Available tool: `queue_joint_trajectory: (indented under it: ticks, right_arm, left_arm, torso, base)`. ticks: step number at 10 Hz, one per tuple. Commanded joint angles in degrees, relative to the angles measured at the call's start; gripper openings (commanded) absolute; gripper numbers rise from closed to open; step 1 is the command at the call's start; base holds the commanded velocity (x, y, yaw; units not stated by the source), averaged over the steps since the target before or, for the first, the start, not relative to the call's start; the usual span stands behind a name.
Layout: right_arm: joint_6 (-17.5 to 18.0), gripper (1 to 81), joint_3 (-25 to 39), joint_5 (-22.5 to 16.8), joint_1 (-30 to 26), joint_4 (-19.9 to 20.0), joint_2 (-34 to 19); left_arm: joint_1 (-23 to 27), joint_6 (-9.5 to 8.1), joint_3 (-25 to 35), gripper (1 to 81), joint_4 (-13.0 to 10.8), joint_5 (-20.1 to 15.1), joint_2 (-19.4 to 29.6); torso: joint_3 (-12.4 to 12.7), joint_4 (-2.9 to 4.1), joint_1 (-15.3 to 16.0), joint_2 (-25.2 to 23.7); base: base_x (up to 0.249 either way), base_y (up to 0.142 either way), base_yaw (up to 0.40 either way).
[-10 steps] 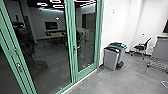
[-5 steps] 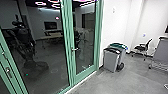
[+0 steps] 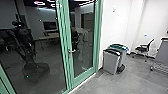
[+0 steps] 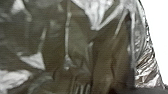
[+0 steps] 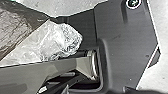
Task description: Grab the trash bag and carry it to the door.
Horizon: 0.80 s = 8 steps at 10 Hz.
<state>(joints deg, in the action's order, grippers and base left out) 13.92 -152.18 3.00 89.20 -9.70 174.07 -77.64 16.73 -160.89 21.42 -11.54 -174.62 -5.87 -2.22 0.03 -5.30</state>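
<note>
Shiny dark plastic of the trash bag [image 4: 75,47] spreads across the left wrist view, creased and close to that camera. In the right wrist view, crumpled clear plastic [image 5: 62,40] lies against the robot's dark base, beside the jointed bar, with darker bag film [image 5: 15,30] next to it. What holds the bag is hidden. The head view has a green-framed glass door [image 3: 83,45] with a lever handle [image 3: 71,51]; it looks closed.
Right of the door, two grey bins [image 3: 111,61] stand against the white wall, one with a green lid [image 3: 118,47]. A black chair [image 3: 143,48] and a grey cart [image 3: 161,53] are farther right. A dark robot shape [image 3: 25,50] shows in the glass.
The head camera has moved: the door's handle side has shifted left, the bins look slightly larger and lower, and more of the dark robot shape shows in the glass.
</note>
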Motion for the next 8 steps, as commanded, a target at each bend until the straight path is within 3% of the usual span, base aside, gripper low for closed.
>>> queue_joint_trajectory:
  ticks: [1,8]
  right_arm:
    - [-0.3,81.1,0.4,-2.7,-2.7,-0.6,0.3]
    - [-0.3,81.1,0.4,-2.7,-2.7,-0.7,0.3]
  left_arm:
    - [4.1,0.59,0.0,1.0,-0.1,-3.7,0.1]
    - [4.1,0.59,0.0,1.0,-0.1,-3.7,0.2]
  torso:
    - [0.0,0.0,0.0,0.0]
    - [0.0,0.0,0.0,0.0]
  base:
    - [0.242,0.0,0.0]
    - [0.242,0.0,0.0]
